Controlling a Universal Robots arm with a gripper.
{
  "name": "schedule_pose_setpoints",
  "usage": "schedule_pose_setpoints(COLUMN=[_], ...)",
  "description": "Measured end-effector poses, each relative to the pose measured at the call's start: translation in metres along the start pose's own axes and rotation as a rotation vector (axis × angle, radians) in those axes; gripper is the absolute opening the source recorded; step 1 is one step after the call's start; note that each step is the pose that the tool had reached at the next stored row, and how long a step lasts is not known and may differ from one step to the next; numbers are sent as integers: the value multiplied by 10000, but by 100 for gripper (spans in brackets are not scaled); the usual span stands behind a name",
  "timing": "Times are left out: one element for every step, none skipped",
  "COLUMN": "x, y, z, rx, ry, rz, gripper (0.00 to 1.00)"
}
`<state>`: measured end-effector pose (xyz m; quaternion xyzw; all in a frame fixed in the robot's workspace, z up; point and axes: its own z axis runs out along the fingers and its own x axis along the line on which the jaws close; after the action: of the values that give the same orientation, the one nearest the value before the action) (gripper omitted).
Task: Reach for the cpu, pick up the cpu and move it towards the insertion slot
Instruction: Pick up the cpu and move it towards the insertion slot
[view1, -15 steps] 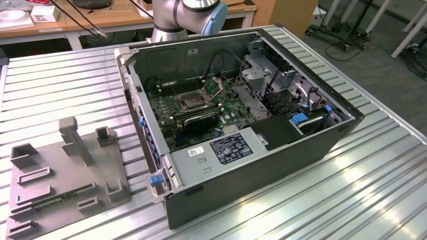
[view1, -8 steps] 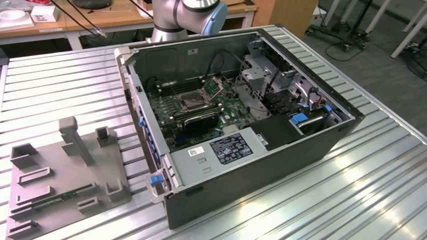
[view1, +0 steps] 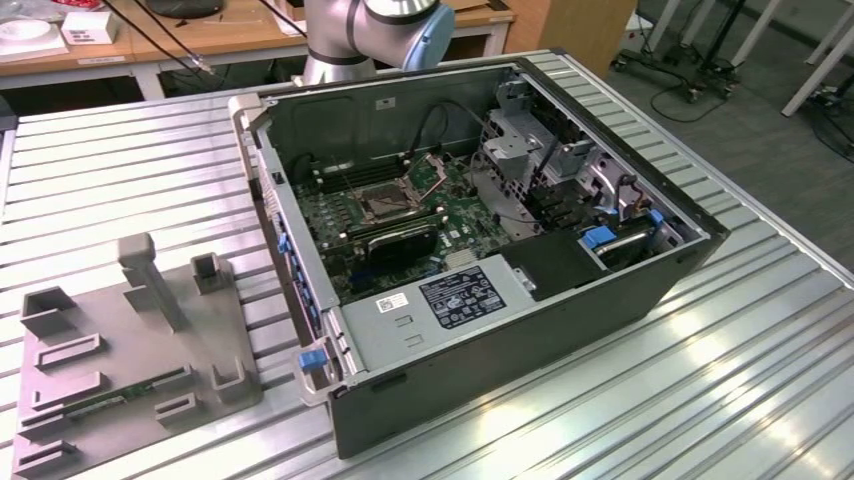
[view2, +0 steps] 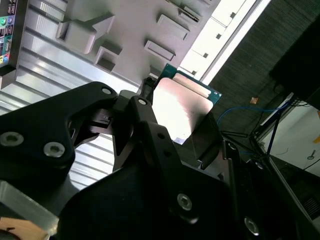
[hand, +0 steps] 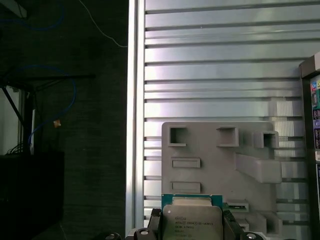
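In both wrist views my gripper (hand: 192, 226) is shut on the cpu (hand: 191, 219), a thin square chip with a pale metal top and a green rim. Black fingers (hand: 155, 221) press on two opposite edges of it. The second wrist view has the cpu (view2: 186, 102) tilted between the same fingers (view2: 146, 95) of the gripper (view2: 180, 120). It hangs in the air over the near edge of the gray fixture plate (hand: 220, 160). In the exterior view the insertion slot (view1: 379, 204) is a dark square socket with a metal frame on the motherboard inside the open computer case (view1: 561, 300).
The fixture plate (view1: 134, 370) lies on the ribbed metal table (view1: 107, 170) at the exterior view's left, with raised blocks and a green memory stick (view1: 120, 395). The arm's base (view1: 354, 35) stands behind the case. Drive cages and cables crowd the case's right side.
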<state>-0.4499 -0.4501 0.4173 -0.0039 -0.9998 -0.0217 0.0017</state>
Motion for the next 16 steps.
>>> schedule_pose_setpoints(x=[0,0,0,1,0,0,1,0,1,1,1,1,1,1,1,1], y=[0,0,0,1,1,1,1,1,1,2,2,2,2,2,3,3], z=[-3,-6,-9,-13,-16,-19,-24,-28,-31,-35,-40,-44,-50,-56,-61,-61], rx=[0,-1,0,0,0,-1,0,0,0,0,0,-1,0,0,0,-2], ry=[0,-1,0,0,0,-1,-1,0,0,0,0,-1,-1,0,0,-1], rz=[0,0,0,0,0,0,0,0,0,0,0,0,0,0,0,0], gripper=[55,55,55,55,55,55,55,55,55,55,55,55,55,55,55,55])
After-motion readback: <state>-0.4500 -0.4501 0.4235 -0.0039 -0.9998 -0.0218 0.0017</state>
